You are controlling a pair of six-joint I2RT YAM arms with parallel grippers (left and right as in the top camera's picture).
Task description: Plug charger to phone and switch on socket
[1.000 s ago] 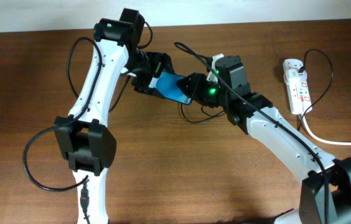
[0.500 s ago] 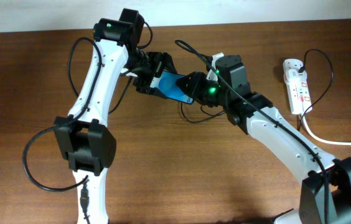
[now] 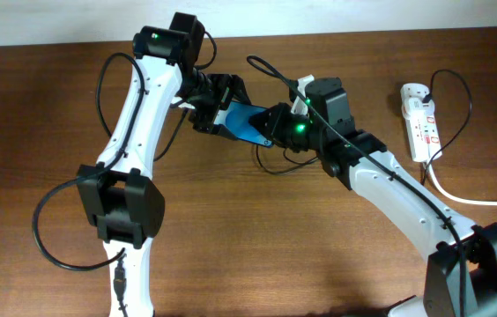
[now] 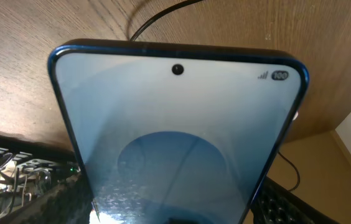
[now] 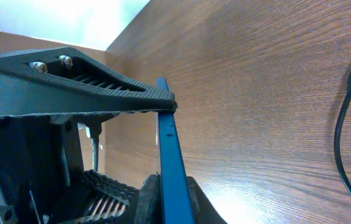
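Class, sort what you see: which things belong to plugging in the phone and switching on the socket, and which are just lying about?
Job: phone, charger cable, power strip.
Just there: wooden table, arms' own black cables.

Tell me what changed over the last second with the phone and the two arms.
The phone, raised between the left tool and the right tool, kept almost the same tilt: its blue face looks about as wide as before from overhead. The right tool crept a touch left. Nothing was visibly taken hold of or let go. The socket and its white lead stayed put.
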